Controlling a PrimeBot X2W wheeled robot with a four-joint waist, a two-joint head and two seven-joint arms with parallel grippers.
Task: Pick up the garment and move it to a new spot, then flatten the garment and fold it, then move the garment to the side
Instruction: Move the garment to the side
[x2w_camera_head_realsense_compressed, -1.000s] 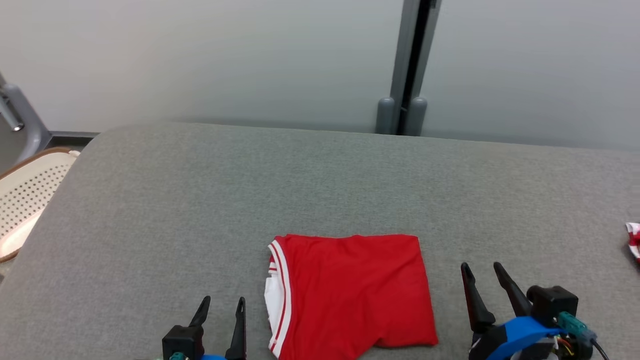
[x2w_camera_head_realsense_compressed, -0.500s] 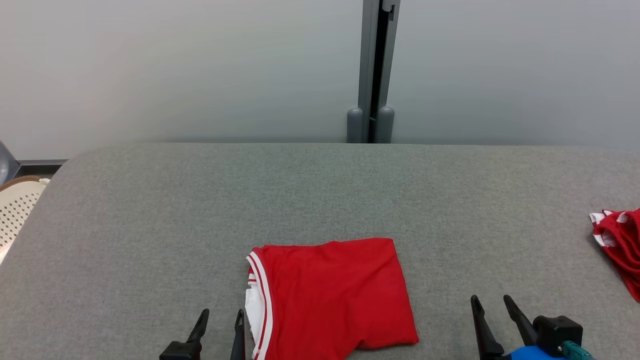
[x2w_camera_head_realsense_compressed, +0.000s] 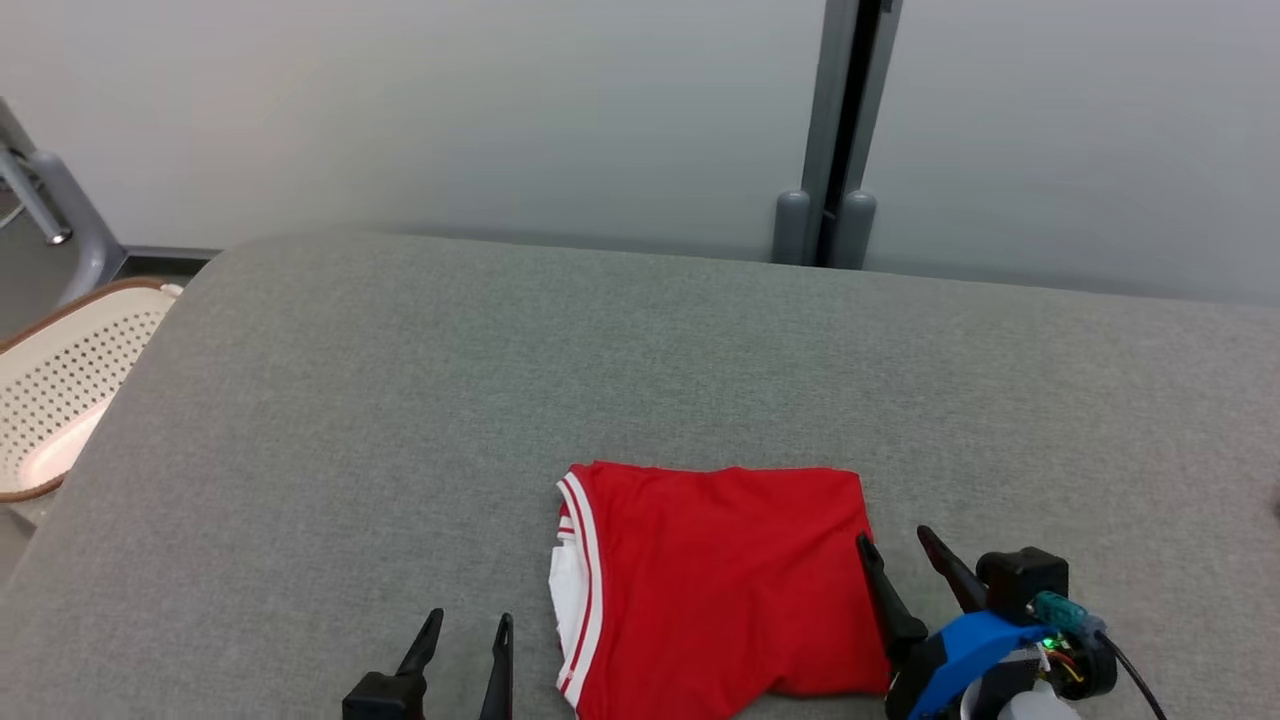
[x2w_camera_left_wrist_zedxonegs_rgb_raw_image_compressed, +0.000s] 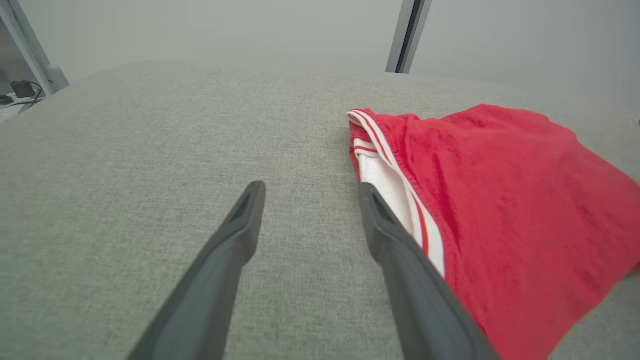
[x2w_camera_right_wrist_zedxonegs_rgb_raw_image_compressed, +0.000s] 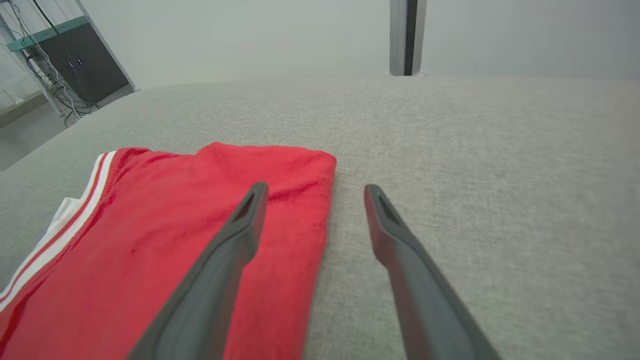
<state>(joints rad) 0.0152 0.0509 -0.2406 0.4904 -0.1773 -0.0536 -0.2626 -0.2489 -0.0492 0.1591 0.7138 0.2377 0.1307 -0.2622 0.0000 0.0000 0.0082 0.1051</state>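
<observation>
Wall panels (x2w_camera_head_realsense_compressed: 400, 100): pale grey, behind the garment (x2w_camera_head_realsense_compressed: 720, 580); a grey post (x2w_camera_head_realsense_compressed: 835, 130) splits them.
Tabletop (x2w_camera_head_realsense_compressed: 400, 400): grey woven cover, rounded far corner; it carries the garment near its front edge.
Garment: red, folded to a rough rectangle and lying flat; a white-striped band (x2w_camera_head_realsense_compressed: 590, 585) runs down its left edge over a white layer (x2w_camera_left_wrist_zedxonegs_rgb_raw_image_compressed: 392, 185). Folding looks done, so carrying it aside is probably what remains.
Basket (x2w_camera_head_realsense_compressed: 60, 390): cream, perforated, brown-rimmed; off the tabletop, well to the garment's left.
Right end effector (x2w_camera_head_realsense_compressed: 892, 536): fingers spread, nothing between them; at the garment's right edge, fingertips nearer its back corner. Likely placed to take that edge.
Left end effector (x2w_camera_head_realsense_compressed: 470, 616): fingers spread, nothing held; just beside the garment's striped edge, over bare tabletop. Likely the matching hold, so the fold lifts level.
Head view gives: both end effectors flanking the garment at once, plus the open tabletop to the garment's left and behind it, where it could go.
Right wrist view adds: one finger over red cloth and the other over bare tabletop, straddling the garment's right edge; whether a finger touches the cloth, I cannot tell. Also a dark cabinet (x2w_camera_right_wrist_zedxonegs_rgb_raw_image_compressed: 95, 70) with cables, far beyond the garment.
Left wrist view adds: the edge layers seen from low, the band raised slightly over the white layer, a gap a finger might enter.
</observation>
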